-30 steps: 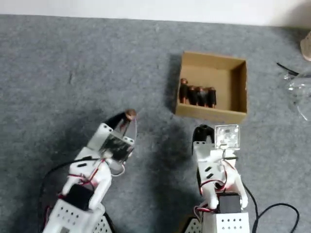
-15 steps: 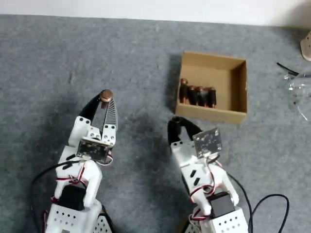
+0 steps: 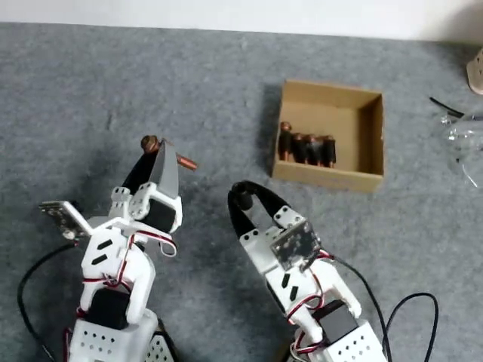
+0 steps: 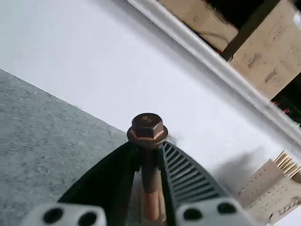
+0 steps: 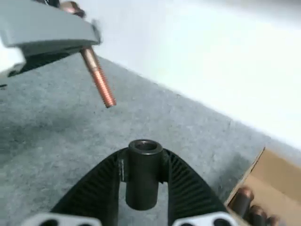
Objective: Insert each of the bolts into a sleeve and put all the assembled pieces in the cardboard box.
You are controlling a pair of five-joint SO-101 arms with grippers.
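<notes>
Left claw (image 3: 157, 148), left of centre, is clamping the bolt (image 3: 185, 161), with its tip pointing right. Right claw (image 3: 247, 197), centre, is gripping the sleeve (image 5: 142, 174). Judgement: the tip is sitting apart from the bore, so align the axes before pushing. Box (image 3: 368, 136), upper right, is holding four pieces (image 3: 306, 148).

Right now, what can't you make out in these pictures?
- Copper-coloured bolt: left wrist view, lower shank hidden by the left gripper.
- Brown cardboard box: right wrist view, cut off by the picture's edge.
- Assembled pieces in it: high view, too small to count surely.
- Black cylindrical sleeve: high view, mostly covered by the right gripper.
</notes>
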